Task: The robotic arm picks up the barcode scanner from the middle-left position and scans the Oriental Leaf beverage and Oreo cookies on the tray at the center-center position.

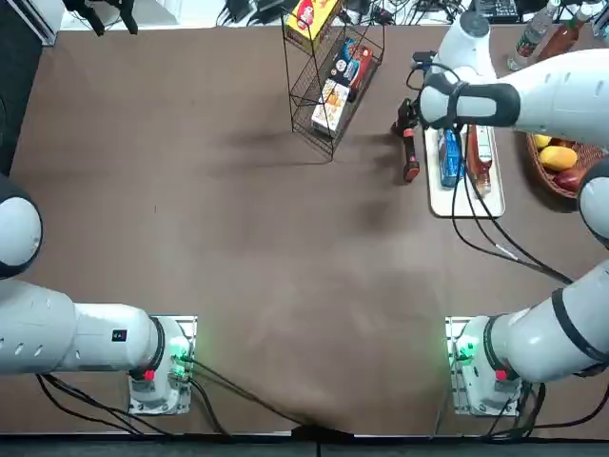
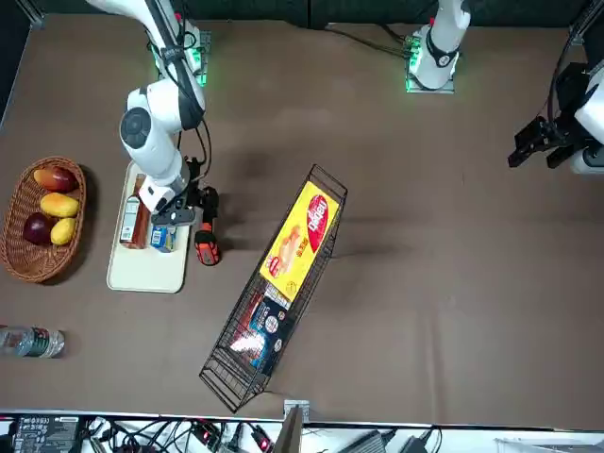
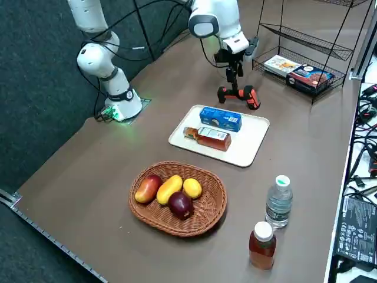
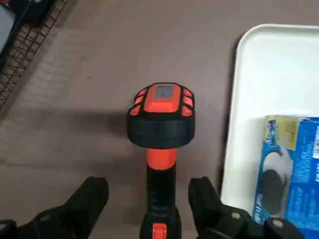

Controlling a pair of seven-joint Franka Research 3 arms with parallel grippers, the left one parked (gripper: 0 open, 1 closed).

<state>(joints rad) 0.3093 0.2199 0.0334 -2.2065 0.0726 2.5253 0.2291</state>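
barcode scanner [image 4: 161, 119] on the robot's left of the tray [image 3: 250, 141], just beside it and apart from it, under the gripper [image 4: 148, 186] of the right arm [image 3: 215, 23]. black with red-orange parts, and with a small grey patch on the head. between the open fingers [image 4: 94, 194], well spread, with visible gaps on both sides of the black handle; not clamped. hard to tell whether touching the table [image 1: 238, 248] all along.

next, on the white tray, the oreo cookies [image 3: 220, 118], a blue packet lying flat on the side nearer the scanner. just beyond, also on the tray, the oriental leaf beverage [image 3: 213, 137], lying on its side with neck toward the robot's bases and label showing.

farther off, on the other side of the tray, a round wicker basket [image 3: 151, 218] with red-and-yellow, yellow and dark purple fruit inside. across from it, on the scanner's side, a black wire rack [image 1: 335, 143] with a yellow box [image 2: 299, 241] and other boxes inside. farthest, past the basket, a clear bottle [image 3: 278, 201] and a white-capped, reddish-brown bottle [image 3: 262, 246], both upright, near each other.
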